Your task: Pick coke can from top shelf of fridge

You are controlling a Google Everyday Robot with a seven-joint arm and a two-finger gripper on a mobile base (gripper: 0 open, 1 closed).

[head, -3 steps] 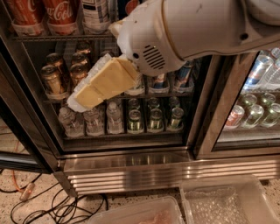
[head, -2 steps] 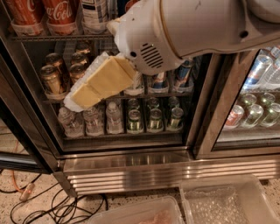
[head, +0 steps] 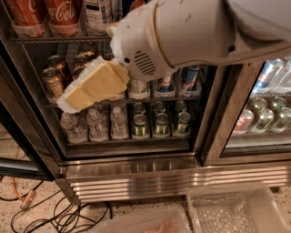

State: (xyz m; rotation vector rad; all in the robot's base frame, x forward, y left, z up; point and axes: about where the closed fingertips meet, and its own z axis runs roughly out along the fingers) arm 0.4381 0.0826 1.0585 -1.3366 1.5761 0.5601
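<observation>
Two red coke cans (head: pixel 61 13) stand in clear trays on the top shelf (head: pixel 54 39) at the upper left of the fridge (head: pixel 136 166), beside a white-labelled can (head: pixel 97 13). My gripper (head: pixel 69 103), cream and yellow, hangs from the big white arm (head: pixel 191 36). It points down-left in front of the second rack, below the top shelf and the coke cans. It holds nothing that I can see.
Brown cans (head: pixel 53 82) stand behind the gripper. Water bottles (head: pixel 97 123) and green cans (head: pixel 159 123) fill the lower rack. The right door (head: pixel 268 109) shows more cans. Cables (head: pixel 54 214) and clear plastic bins (head: pixel 227 209) lie on the floor.
The gripper and arm have shifted slightly to the left. Nothing else has moved.
</observation>
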